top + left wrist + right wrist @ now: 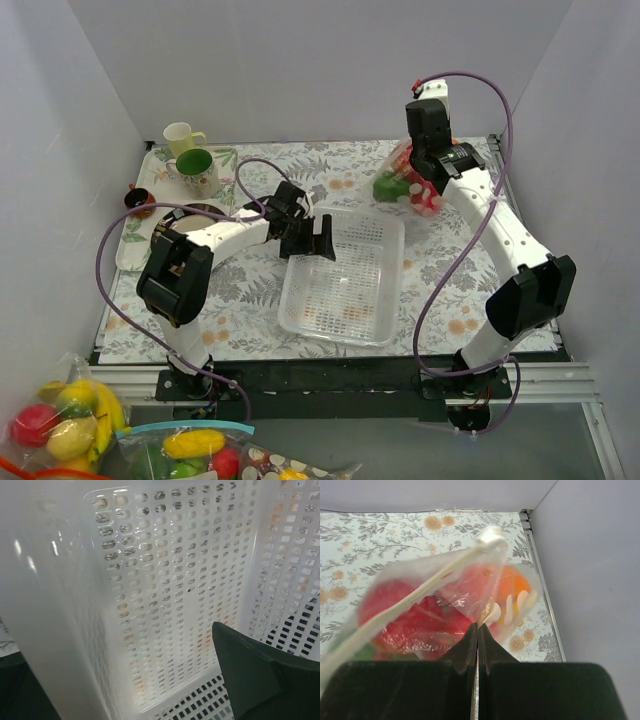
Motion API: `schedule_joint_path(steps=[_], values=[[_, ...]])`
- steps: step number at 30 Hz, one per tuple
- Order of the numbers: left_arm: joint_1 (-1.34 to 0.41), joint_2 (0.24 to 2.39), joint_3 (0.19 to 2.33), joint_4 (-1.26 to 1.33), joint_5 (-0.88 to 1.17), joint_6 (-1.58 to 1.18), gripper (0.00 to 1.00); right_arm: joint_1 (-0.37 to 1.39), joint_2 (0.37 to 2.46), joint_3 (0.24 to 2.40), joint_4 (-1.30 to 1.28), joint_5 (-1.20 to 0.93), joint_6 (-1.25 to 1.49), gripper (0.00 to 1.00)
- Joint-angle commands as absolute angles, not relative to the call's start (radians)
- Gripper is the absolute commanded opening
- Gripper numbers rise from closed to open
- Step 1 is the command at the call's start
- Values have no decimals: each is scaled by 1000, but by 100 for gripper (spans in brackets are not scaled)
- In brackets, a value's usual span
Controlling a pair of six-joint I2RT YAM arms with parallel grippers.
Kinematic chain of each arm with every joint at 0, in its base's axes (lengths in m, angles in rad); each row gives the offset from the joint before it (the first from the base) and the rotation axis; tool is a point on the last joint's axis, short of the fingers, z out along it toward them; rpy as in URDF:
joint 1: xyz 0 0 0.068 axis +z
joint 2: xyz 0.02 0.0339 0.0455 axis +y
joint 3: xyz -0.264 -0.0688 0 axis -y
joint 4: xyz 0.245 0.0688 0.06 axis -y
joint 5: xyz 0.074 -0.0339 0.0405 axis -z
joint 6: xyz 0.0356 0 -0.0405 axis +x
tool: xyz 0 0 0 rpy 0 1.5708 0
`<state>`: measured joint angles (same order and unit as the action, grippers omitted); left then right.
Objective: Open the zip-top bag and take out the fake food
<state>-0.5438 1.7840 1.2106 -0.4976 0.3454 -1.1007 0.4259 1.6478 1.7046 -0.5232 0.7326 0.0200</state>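
Observation:
The zip-top bag [408, 186] hangs at the back right, clear and crinkly, with its whitish zip strip [415, 597] running across the right wrist view. The fake food [390, 186] is inside it: red pieces [415, 622], a green one and an orange one [517, 587]. My right gripper [478, 627] is shut, pinching the bag's plastic just below the zip strip; it also shows in the top view [424, 182]. My left gripper [312, 238] is open at the white basket's [396, 268] back left corner, its jaws on either side of the basket wall [60, 605].
A cream cup [180, 138] and a green-lined mug [197, 170] stand at the back left on a white tray [133, 245]. Off the table at the near left lie a bag of fruit [60, 415] and a teal-zip bag [190, 445].

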Motion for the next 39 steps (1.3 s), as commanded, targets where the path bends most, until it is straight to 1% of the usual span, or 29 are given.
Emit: schedule_joint_path(steps=[1,9,13,15,18,20,23,26,27,28,29,30,33,36,37,39], values=[[-586,1838,1256,-489,425,-1175,98,430,1530,1747,-472,712,11,1],[-630,1922,1333,-460,604,-1255,98,433,1473,1949,-613,605,35,1],[-641,1914,1391,-448,692,-1262,98,442,1413,1968,-678,503,92,1],[-637,1910,1466,-486,727,-1230,98,446,1385,1935,-683,432,124,1],[-612,1869,1517,-521,785,-1192,98,453,1335,1899,-663,338,159,1],[-578,1821,1542,-547,778,-1177,98,459,1321,1898,-666,304,170,1],[-516,1763,1523,-574,735,-1140,98,463,1322,1913,-687,252,183,1],[-473,1746,1514,-662,590,-1033,98,466,1322,1902,-693,198,207,1],[-441,1735,1502,-670,486,-1004,98,469,1321,1895,-686,158,218,1],[-410,1712,1481,-661,465,-996,98,482,1318,1885,-667,138,238,1],[-375,1688,1413,-613,454,-993,98,489,1319,1875,-658,120,251,1],[-301,1634,1389,-583,450,-992,98,511,1321,1870,-650,89,261,1],[-209,1576,1373,-541,428,-941,98,569,1338,1855,-600,37,296,1],[-138,1542,1403,-554,510,-868,98,648,1373,1845,-545,11,327,1],[-120,1513,1407,-554,599,-852,98,673,1396,1845,-532,9,330,1],[-60,1488,1423,-571,707,-775,98,731,1425,1855,-499,8,334,1]])
